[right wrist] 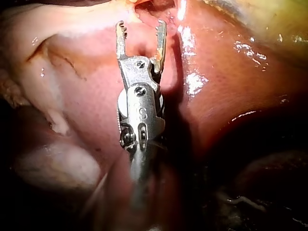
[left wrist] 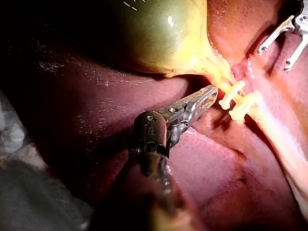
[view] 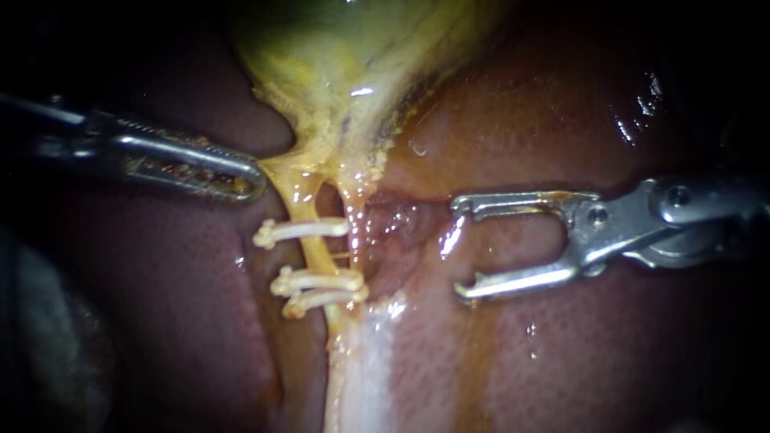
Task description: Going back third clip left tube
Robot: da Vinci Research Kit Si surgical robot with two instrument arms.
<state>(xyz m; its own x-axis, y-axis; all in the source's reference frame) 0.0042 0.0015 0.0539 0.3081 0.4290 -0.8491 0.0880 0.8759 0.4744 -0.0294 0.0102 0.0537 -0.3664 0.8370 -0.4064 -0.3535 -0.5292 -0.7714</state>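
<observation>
Three pale clips cross the left tube (view: 309, 248): one (view: 301, 231) higher up, two (view: 317, 281) (view: 325, 299) close together below it. The right tube (view: 354, 216) runs beside it, bare. Both hang from the yellow-green gallbladder (view: 345, 56). My left instrument (view: 255, 178) has its jaws shut on the yellow tissue at the gallbladder's neck, just above the top clip; the left wrist view shows its tip (left wrist: 211, 91) beside the clips (left wrist: 232, 91). My right instrument (view: 455, 247) stands open and empty on the liver, right of both tubes, also seen from its own arm (right wrist: 141, 28).
Dark red liver (view: 626, 353) lies all around and under the tubes. A pale whitish band (view: 365, 369) runs down from the tubes. Wet glints mark the liver at upper right (view: 634, 120). My right instrument's open jaws (left wrist: 281, 45) show far off in the left wrist view.
</observation>
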